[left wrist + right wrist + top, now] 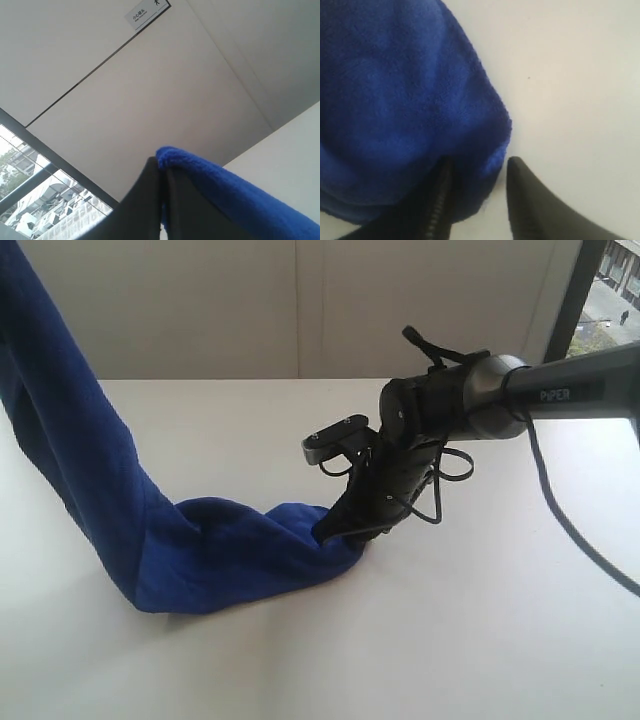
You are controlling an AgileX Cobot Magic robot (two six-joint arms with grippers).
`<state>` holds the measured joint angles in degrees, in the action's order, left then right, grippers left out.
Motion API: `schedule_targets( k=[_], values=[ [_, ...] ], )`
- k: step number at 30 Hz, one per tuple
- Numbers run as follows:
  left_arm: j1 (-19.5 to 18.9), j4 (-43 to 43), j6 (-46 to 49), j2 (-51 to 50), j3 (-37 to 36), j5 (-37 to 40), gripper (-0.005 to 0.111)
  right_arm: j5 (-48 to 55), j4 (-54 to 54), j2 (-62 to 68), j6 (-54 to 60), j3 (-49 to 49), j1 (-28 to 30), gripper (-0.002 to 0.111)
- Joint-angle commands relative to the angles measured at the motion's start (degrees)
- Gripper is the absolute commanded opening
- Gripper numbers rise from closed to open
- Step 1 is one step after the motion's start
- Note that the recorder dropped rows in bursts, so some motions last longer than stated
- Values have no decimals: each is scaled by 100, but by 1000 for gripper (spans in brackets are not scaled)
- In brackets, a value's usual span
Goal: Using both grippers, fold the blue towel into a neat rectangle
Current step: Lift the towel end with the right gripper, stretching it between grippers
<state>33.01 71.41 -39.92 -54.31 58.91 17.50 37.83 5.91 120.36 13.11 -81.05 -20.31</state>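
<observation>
The blue towel (90,470) hangs from beyond the top left of the exterior view down to the white table, where its lower end lies bunched (250,555). My left gripper (162,167) does not show in the exterior view. In its wrist view it is raised and shut on a towel edge (235,190). My right gripper (340,532) points down at the bunched end on the table. In the right wrist view one finger (442,175) presses into the towel (395,100) and the other finger (520,180) stands on bare table. The towel's edge lies between them with a gap left, so the right gripper (477,167) is open.
The white table (450,640) stretches right of and in front of the towel. A pale panelled wall (300,300) stands behind it and a window (610,290) is at the far right. The right arm's black cable (580,540) trails over the table's right side.
</observation>
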Motion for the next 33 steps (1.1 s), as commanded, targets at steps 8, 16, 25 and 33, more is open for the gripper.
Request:
schedule_targets(
  k=[8, 16, 25, 33],
  values=[
    [32, 41, 33, 66, 49, 534, 0, -33, -865, -245, -743, -36, 36, 0],
    [32, -380, 459, 66, -5, 1498, 0, 434, -1870, -1392, -1356, -36, 390, 0],
    [32, -432, 653, -194, -967, 1207, 0, 848, -2199, -2664, -1369, -36, 1236, 0],
    [-1119, 580, 653, -1693, -1070, -384, 0, 177, -2375, -2862, -1456, -36, 1808, 0]
  ],
)
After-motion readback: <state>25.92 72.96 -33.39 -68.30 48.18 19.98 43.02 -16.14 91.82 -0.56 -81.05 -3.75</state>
